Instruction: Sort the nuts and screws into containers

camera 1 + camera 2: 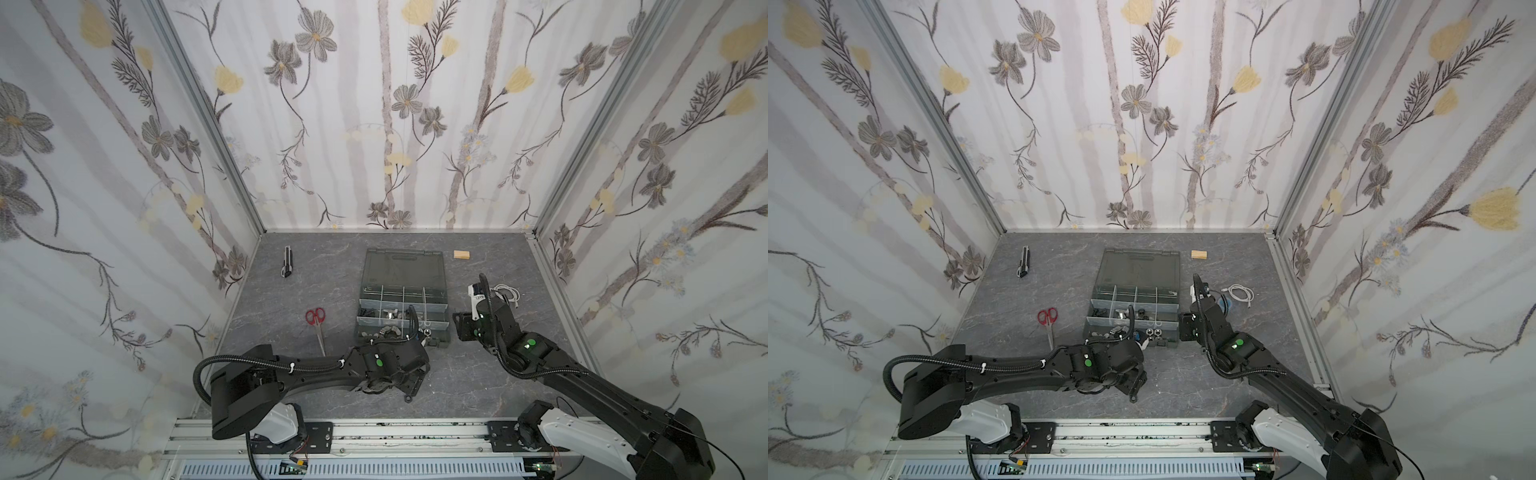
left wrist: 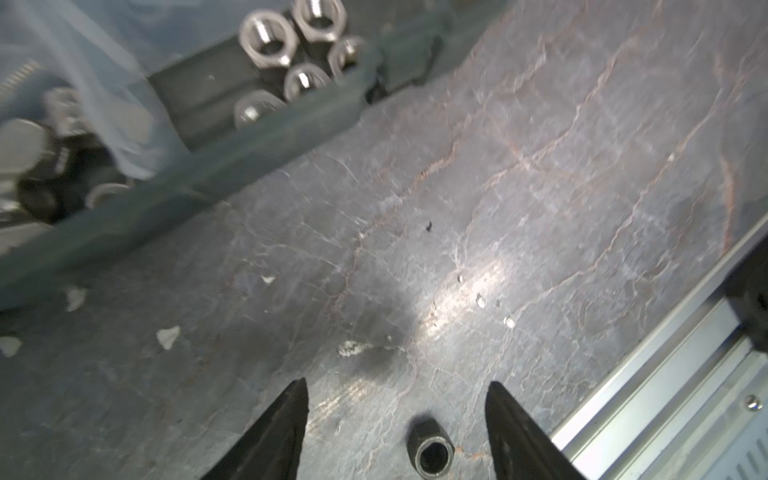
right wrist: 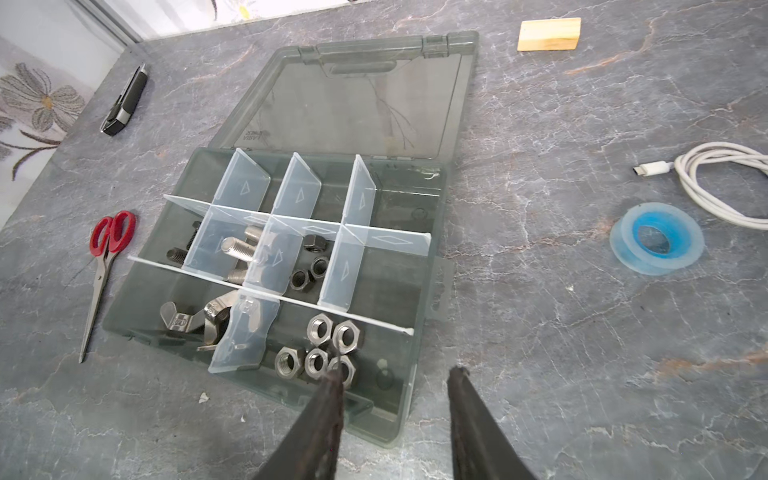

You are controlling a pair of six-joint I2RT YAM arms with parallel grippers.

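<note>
**Both top views:** organizer case lies lid open, ahead of both grippers. The left arm may hide further loose pieces.

**Left wrist view:** left gripper has its jaws apart, straddling 1 loose black nut on the table. The nut is not pinched.

**Right wrist view:** right gripper has its jaws apart and is empty. Ahead of it, each in its own compartment:
- 5 silver hex nuts
- wing nuts
- 3 black nuts
- silver screws
- black screws

**Status:** judged nearly complete, with 1 nut outstanding.
</note>
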